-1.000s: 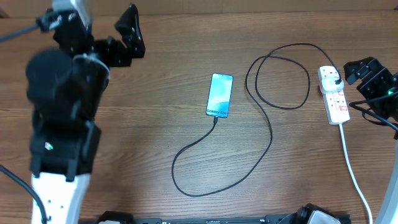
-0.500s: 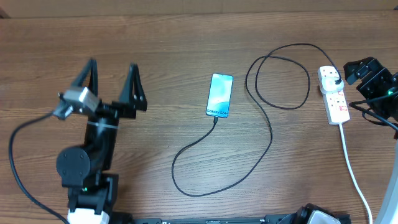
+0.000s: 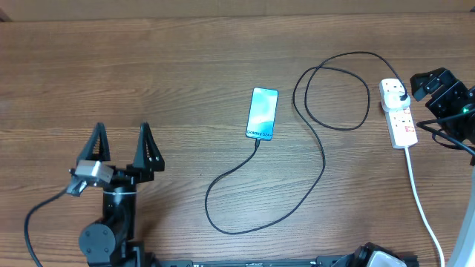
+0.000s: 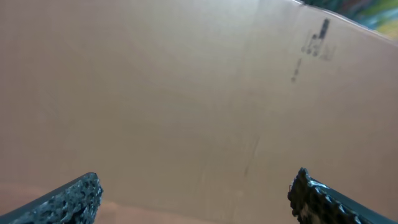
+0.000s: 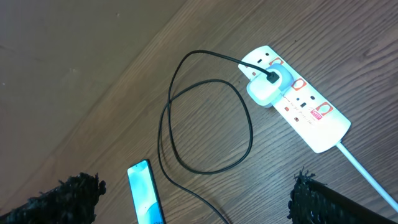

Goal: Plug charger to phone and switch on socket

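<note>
The phone [image 3: 262,113] lies flat at mid-table with its blue-teal screen up; the right wrist view also catches the phone [image 5: 146,193]. The charger [image 3: 323,159], a thin black cable, meets the phone's near end, loops across the table and ends at a pale plug [image 5: 267,87] seated in the socket [image 3: 401,119]. The socket [image 5: 305,109] is a white strip with red-marked switches. My right gripper [image 3: 438,90] hovers open just right of the socket. My left gripper [image 3: 121,144] is open at the near left, far from everything.
The socket's white cord [image 3: 423,204] runs to the near right edge. In the left wrist view only a beige cardboard wall [image 4: 199,93] shows between the fingertips [image 4: 68,199]. The phone, cable and socket lie between the arms.
My left arm has pulled back from the far left to the near left edge, its gripper still open. The right arm, phone, cable and socket have not moved.
</note>
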You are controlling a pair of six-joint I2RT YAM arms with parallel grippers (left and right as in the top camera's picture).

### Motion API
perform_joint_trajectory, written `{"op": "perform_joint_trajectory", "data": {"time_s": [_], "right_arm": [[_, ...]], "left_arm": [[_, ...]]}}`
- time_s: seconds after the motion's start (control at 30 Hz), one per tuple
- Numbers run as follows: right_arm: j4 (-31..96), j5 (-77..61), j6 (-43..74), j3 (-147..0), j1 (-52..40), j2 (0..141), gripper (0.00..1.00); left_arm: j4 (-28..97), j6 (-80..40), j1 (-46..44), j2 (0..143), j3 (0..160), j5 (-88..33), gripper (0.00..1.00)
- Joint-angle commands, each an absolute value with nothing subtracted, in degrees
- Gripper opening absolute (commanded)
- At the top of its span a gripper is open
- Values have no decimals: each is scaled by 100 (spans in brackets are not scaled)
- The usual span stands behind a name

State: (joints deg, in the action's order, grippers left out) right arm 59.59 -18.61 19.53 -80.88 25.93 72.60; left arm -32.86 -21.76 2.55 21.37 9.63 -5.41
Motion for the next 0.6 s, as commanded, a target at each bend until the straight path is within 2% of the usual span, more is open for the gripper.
{"op": "perform_joint_trajectory", "data": {"time_s": [0.0, 0.1, 0.4, 0.57], "right_arm": [[5931, -1804, 1975, -8110, 2589, 7242, 100], [5931, -1804, 1975, -8110, 2589, 7242, 100], [5931, -1804, 1975, -8110, 2589, 7242, 100], [5931, -1804, 1975, -8110, 2589, 7242, 100]], "left_arm": [[-3306, -2705, 443, 1791, 414, -600, 100], [-3310, -2751, 526, 1516, 34, -600, 100], [-1841, -2679, 576, 930, 30, -425, 100], [-1063, -2016, 589, 672, 30, -454, 100]]}}
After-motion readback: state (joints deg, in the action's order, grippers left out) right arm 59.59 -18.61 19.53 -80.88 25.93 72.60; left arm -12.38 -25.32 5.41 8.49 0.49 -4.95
